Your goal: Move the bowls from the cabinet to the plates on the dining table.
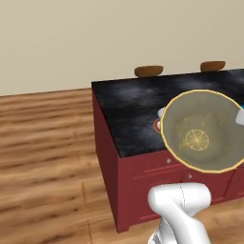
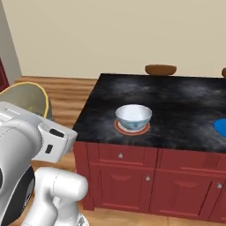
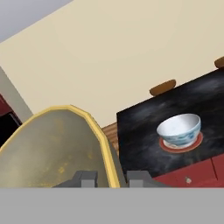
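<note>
Left base view. The olive-tan bowl is hanging in the air close to the camera, tipped so its golden inside is facing the lens, and it is covering the desk edge around 3 o'clock of the frame. A sliver of the orange-red plate is peeking out at the bowl's 9 o'clock side, and a blue patch at the right edge is probably the blue plate. Two brown stools are showing behind the desk at 12 o'clock.

Right base view. The olive-tan bowl is sitting at 9 o'clock, off the desk and over the wooden floor, partly hidden by the arm. The white patterned bowl is resting on the orange-red plate near the desk's front edge; the blue plate is bare at 3 o'clock.

Hand view. The pincer is pinching the olive-tan bowl by its rim wall, one tip inside and one outside, jaws pressed narrow on the thin wall.

Judgement on handling: the bowl is looking rigid, glazed and probably slippery, likely brittle if dropped. A rim pinch is leaving the weight off to one side, so it is apt to swing or slip; slow moves and a gentle, level set-down on the blue plate seem advisable.
</note>
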Robot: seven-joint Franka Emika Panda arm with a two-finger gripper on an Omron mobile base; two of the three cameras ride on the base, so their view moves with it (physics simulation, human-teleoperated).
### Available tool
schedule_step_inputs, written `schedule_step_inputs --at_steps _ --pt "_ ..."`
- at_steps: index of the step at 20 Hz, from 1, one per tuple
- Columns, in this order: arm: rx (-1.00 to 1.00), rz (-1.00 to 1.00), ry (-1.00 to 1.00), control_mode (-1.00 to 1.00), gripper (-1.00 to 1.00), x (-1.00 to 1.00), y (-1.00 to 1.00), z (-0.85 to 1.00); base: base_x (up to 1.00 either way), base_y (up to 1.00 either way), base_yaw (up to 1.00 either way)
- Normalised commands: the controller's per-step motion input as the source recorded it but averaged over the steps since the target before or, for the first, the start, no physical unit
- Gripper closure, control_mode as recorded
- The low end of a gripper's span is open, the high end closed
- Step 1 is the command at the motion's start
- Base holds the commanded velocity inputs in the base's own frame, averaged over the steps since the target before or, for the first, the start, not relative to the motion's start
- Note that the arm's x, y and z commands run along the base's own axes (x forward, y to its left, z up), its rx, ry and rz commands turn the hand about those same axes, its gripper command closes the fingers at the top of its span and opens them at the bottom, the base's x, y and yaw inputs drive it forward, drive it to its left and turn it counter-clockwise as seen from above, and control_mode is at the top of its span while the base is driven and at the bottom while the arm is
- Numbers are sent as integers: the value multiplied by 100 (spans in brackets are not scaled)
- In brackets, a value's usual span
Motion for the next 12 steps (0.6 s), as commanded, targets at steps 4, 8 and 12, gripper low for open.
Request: schedule_step_inputs --at_steps 4,8,12 --pt "0 0 0 100 100 0 0 0 29 -67 0" --pt "0 0 0 100 100 0 0 0 29 -68 0" --pt "0 0 0 100 100 0 0 0 30 -69 0"
